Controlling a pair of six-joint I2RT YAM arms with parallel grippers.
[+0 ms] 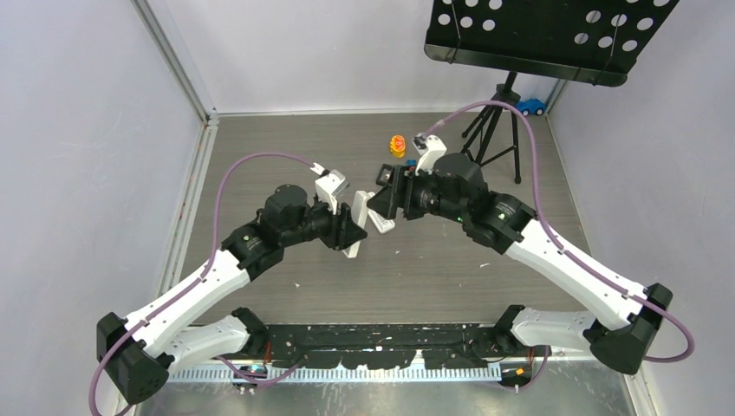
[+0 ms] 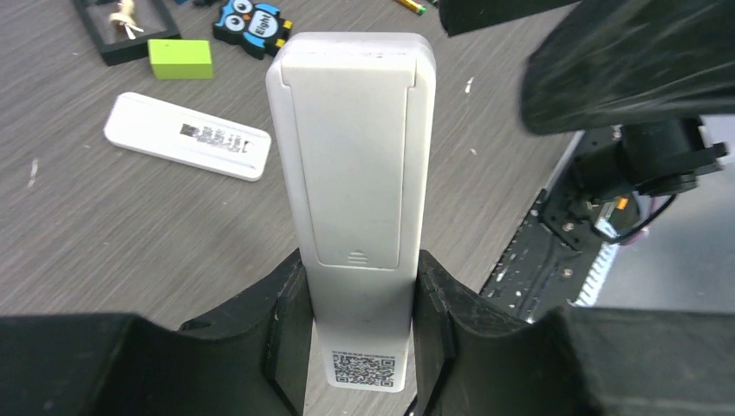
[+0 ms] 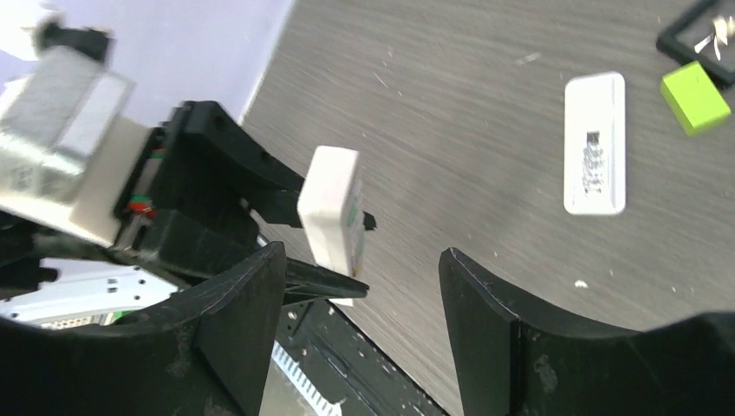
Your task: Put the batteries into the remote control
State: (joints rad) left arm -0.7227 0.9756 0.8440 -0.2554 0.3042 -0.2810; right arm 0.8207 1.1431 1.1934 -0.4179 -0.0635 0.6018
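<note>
Gripping the remote control (image 2: 357, 165) by its lower end, the left gripper (image 2: 360, 277) is holding it up off the table (image 2: 104, 234), jaws closed on its two long edges and its plain back turned toward the wrist camera. The right gripper (image 3: 362, 260) is hovering just beside the remote's far end, with its jaws spread wide and nothing between them.

The task is looking barely begun. The battery cover (image 2: 351, 147) is sitting flush in the back, seemingly shut, and no batteries are showing in any view, so where they are lying cannot be told. By my reading everything is waiting to be done: sliding the cover off, fetching the batteries, seating them and closing up again.

The remote is reading as a long slab of smooth matt white plastic with rounded corners. A fine seam is running round the cover, there is a small ridged thumb mark near its lower edge, and a square printed code label sits below that. The fingers (image 2: 260, 338) are looking like hard black plastic — angular and slightly rough-faced. The table is showing a grey wood-grain surface, scuffed with pale flecks. A second remote (image 2: 186, 136) — slimmer, white, with a printed label — is lying flat on it near a lime-green block (image 2: 180, 59).
</note>
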